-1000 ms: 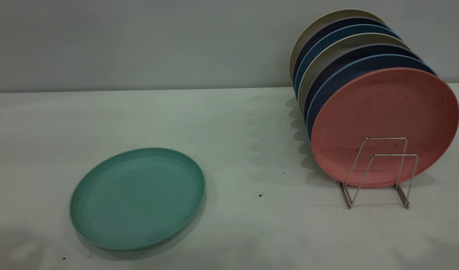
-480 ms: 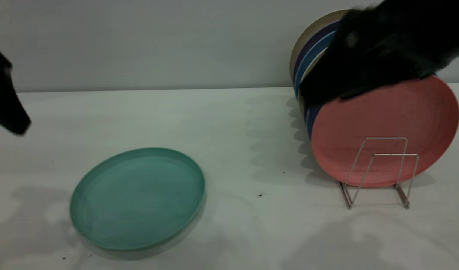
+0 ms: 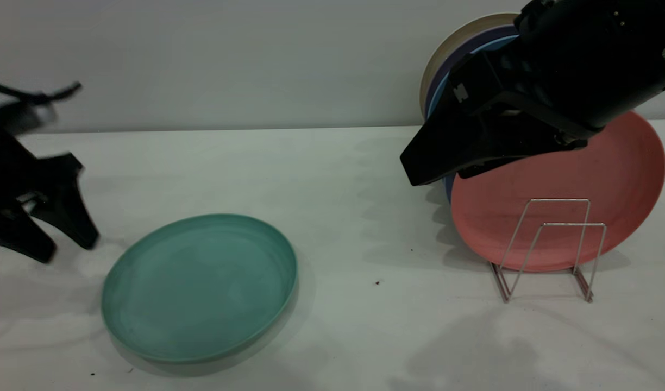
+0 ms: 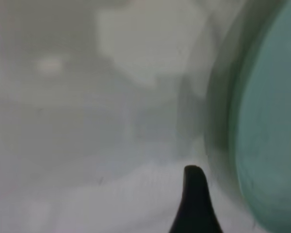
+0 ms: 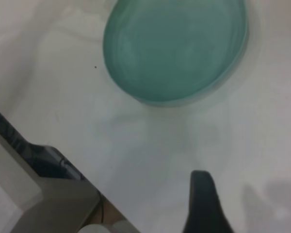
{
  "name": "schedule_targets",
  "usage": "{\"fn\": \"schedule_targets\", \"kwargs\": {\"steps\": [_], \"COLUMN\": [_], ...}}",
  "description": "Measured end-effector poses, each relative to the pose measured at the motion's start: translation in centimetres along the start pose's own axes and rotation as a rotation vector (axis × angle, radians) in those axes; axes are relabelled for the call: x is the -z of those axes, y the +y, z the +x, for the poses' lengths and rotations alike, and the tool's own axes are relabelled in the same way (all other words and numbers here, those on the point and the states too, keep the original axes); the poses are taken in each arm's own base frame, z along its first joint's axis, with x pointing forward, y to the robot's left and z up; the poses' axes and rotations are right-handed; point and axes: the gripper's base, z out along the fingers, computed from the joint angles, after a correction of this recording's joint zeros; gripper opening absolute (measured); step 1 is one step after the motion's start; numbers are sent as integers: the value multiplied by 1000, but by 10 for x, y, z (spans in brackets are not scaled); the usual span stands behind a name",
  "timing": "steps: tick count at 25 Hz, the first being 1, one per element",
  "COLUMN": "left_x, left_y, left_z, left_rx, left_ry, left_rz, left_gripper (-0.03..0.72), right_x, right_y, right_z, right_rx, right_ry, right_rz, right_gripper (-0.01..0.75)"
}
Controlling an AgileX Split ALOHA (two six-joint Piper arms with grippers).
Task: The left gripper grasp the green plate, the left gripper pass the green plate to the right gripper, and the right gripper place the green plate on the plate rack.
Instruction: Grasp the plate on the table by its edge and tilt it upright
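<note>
Exterior view shows the left claw (image 3: pixel 66 244) low at the left edge of the bench (image 3: pixel 332 163). Its two black pointed fingers (image 3: pixel 82 231) are spread apart and point down, with nothing between them. It hangs just beside the left rim of the green plate (image 3: pixel 199 288) and does not touch it. Loose black cables (image 3: pixel 33 96) stick out above the left arm.

The green plate lies flat on the white bench, face up, near the front left. From the left wrist, one black fingertip (image 4: pixel 194 194) sits just beside the plate (image 4: pixel 271 126) rim.

The right claw (image 3: pixel 435 160) is high up on the right. Its thick black arm (image 3: pixel 582 60) slants down toward the middle of the bench. It is in front of the plates standing in the plate rack (image 3: pixel 550 250). I cannot tell if this claw is apart or together. It holds nothing that I can see.

The plate rack stands at the right of the bench, well apart from the green plate. A pink plate (image 3: pixel 555 184) stands at the front of it, with blue plates (image 3: pixel 446 87) and a pale plate (image 3: pixel 463 38) behind. Two wire loops in front of the pink plate have nothing between them.

I can read no words on the arms.
</note>
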Motion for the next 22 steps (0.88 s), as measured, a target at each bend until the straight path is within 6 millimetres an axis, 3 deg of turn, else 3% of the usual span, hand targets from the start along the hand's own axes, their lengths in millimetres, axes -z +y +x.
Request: {"fn": "schedule_targets", "kwargs": {"steps": [4, 12, 22], "left_x": [-25, -46, -64], "left_y": [4, 7, 8], "left_z": [-2, -2, -1], "left_rx": [-17, -4, 23], "left_ry": [-5, -10, -18], "left_rz": [22, 75, 141], "left_gripper": [578, 574, 465], "right_x": [0, 0, 0], "right_y": [0, -1, -1], "right_z": [0, -1, -1], "right_rx": [-1, -1, -2], "right_ry": [0, -6, -16], "right_rz": [0, 6, 17], "right_gripper": [511, 511, 511]}}
